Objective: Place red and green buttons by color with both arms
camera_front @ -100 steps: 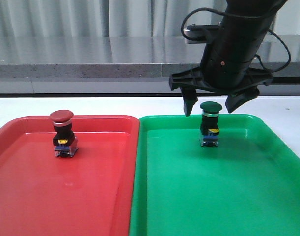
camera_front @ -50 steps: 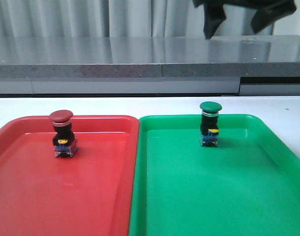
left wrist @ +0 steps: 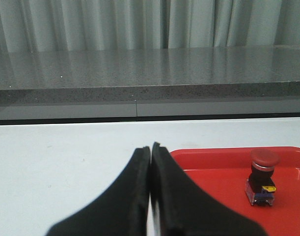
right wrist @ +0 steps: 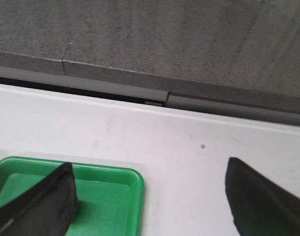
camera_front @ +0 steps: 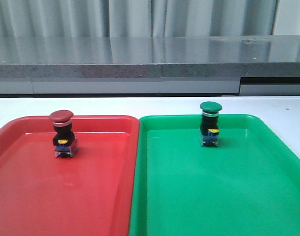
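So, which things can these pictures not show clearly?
- Green button: seen only in the front view; the right wrist view shows just a corner of the green tray.
- Both arms: out of the front view.
- Right gripper: fingers cut by the frame edge.
- Yellow mark on the red button: too small to read.

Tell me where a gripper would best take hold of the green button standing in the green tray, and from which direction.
Probably from straight above, fingers closing on the black body just under the cap. The green button stands upright in the green tray, and its mushroom cap overhangs the narrower body, a lip against slipping. Nothing stands beside it.
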`<act>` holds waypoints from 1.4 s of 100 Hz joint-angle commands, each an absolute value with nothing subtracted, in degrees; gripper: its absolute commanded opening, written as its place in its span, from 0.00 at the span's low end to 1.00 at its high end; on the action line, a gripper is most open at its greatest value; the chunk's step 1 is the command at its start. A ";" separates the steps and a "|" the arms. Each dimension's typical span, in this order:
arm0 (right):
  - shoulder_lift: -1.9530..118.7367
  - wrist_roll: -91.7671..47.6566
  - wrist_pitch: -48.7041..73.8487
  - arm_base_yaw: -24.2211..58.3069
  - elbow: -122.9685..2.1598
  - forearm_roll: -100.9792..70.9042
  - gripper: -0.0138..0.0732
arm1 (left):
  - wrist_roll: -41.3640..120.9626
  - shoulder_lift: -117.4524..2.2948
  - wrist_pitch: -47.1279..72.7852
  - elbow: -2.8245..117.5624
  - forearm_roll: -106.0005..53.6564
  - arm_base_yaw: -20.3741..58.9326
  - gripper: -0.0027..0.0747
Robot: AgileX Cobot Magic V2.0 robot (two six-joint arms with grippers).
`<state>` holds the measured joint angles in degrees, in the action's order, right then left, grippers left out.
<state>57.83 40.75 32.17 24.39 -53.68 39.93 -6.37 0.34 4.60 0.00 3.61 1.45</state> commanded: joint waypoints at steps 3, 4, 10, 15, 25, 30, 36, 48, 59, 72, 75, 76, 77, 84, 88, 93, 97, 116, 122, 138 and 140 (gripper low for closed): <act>50.38 41.41 29.64 23.35 -49.57 42.99 0.86 | -6.48 2.10 0.00 -1.49 3.58 1.50 0.01; 49.46 41.41 29.72 23.28 -48.74 42.98 0.86 | -6.48 2.10 0.00 -1.49 3.58 1.50 0.01; 46.06 41.92 29.64 23.27 -45.43 43.05 0.86 | -6.48 2.10 0.00 -1.49 3.58 1.50 0.01; 42.89 42.16 29.64 23.27 -42.67 43.05 0.86 | -6.48 2.10 0.00 -1.49 3.58 1.50 0.01; 36.55 42.69 29.52 23.27 -36.97 42.99 0.86 | -6.48 2.10 0.00 -1.49 3.58 1.50 0.01; 33.69 42.93 29.48 23.27 -34.50 42.99 0.86 | -6.48 2.10 0.00 -1.49 3.58 1.50 0.01; 30.67 42.93 29.48 23.27 -31.92 42.99 0.86 | -6.48 2.10 0.00 -1.49 3.58 1.50 0.01; 25.04 42.93 29.54 23.27 -27.68 42.99 0.86 | -6.48 2.10 0.00 -1.49 3.58 1.50 0.01; 22.42 42.88 29.88 23.27 -26.30 43.04 0.86 | -6.48 2.10 0.00 -1.49 3.58 1.50 0.01; 22.04 42.88 30.16 23.27 -26.18 43.32 0.68 | -6.48 2.10 0.00 -1.49 3.58 1.50 0.01; 22.04 42.88 30.15 23.27 -26.18 43.44 0.62 | -6.48 2.10 0.00 -1.49 3.58 1.50 0.01; 22.04 42.88 30.15 23.27 -26.18 43.44 0.58 | -6.48 2.10 0.00 -1.49 3.58 1.50 0.01; 22.04 42.88 30.15 23.27 -26.18 43.44 0.57 | -6.48 2.10 0.00 -1.49 3.58 1.50 0.01; 22.04 42.88 30.15 23.27 -26.18 43.49 0.38 | -6.48 2.10 0.00 -1.49 3.58 1.50 0.01; 22.04 42.88 30.15 23.27 -26.18 43.49 0.27 | -6.48 2.10 0.00 -1.49 3.58 1.50 0.01; 22.04 42.88 30.15 23.27 -26.18 43.49 0.16 | -6.48 2.10 0.00 -1.49 3.58 1.50 0.01; 22.04 42.88 30.15 23.27 -26.18 43.57 0.07 | -6.48 2.10 0.00 -1.49 3.58 1.50 0.01; 22.04 42.88 30.15 23.27 -26.18 43.63 0.08 | -6.48 2.10 0.00 -1.49 3.58 1.50 0.01; 22.04 42.88 30.15 23.27 -26.18 43.63 0.08 | -6.48 2.10 0.00 -1.49 3.58 1.50 0.01; 22.04 42.88 30.15 23.27 -26.18 43.63 0.08 | -6.48 2.10 0.00 -1.49 3.58 1.50 0.01; 22.04 42.88 30.15 23.27 -26.18 43.63 0.08 | -6.48 2.10 0.00 -1.49 3.58 1.50 0.01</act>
<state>21.77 42.84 32.98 23.67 -24.91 41.00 -6.37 0.34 4.60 0.00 3.61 1.45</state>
